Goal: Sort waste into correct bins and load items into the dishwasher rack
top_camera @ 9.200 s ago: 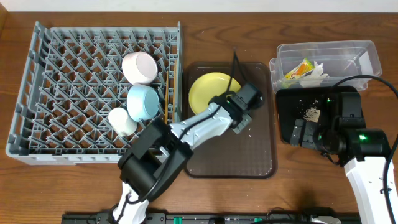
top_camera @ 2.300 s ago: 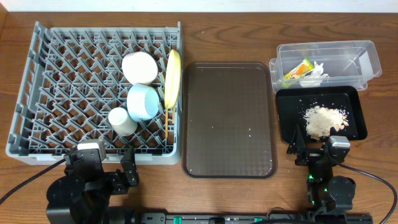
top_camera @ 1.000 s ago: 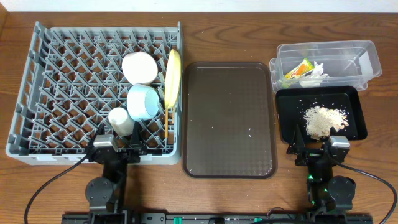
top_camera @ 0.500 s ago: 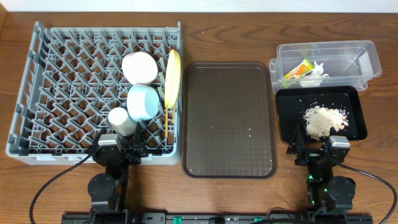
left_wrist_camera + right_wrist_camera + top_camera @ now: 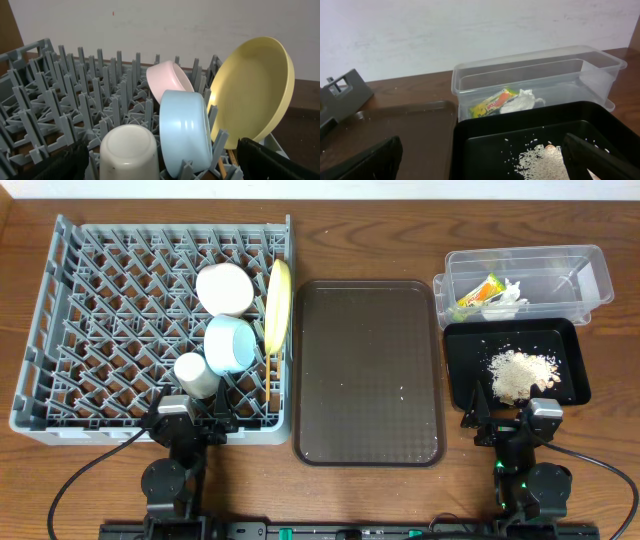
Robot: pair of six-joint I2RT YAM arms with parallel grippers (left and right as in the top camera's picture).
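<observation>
In the grey dishwasher rack (image 5: 100, 310) stand the white bowl (image 5: 224, 288), light blue bowl (image 5: 230, 343), small white cup (image 5: 196, 374) and yellow-green plate (image 5: 278, 302) on edge, with the chopsticks (image 5: 268, 375) beside it. The clear tub (image 5: 560, 265) holds the snack wrapper (image 5: 480, 290) and tissue (image 5: 508, 298). Beige crumbs (image 5: 520, 373) lie in the black tray (image 5: 470, 370). My left gripper (image 5: 190, 423) sits open at the rack's front edge, facing the cup (image 5: 129, 152) and blue bowl (image 5: 186, 127). My right gripper (image 5: 500, 415) sits open before the black tray (image 5: 485, 135), holding nothing.
A dark brown serving tray (image 5: 368, 370) lies between the rack and the bins, with only a few specks on it. Both arm bases stand at the table's front edge. The wooden table (image 5: 400, 230) runs behind everything.
Since the oldest frame the plate went from the brown tray into the rack, and both arms drew back to the front edge. Nothing moved in the last half second.
</observation>
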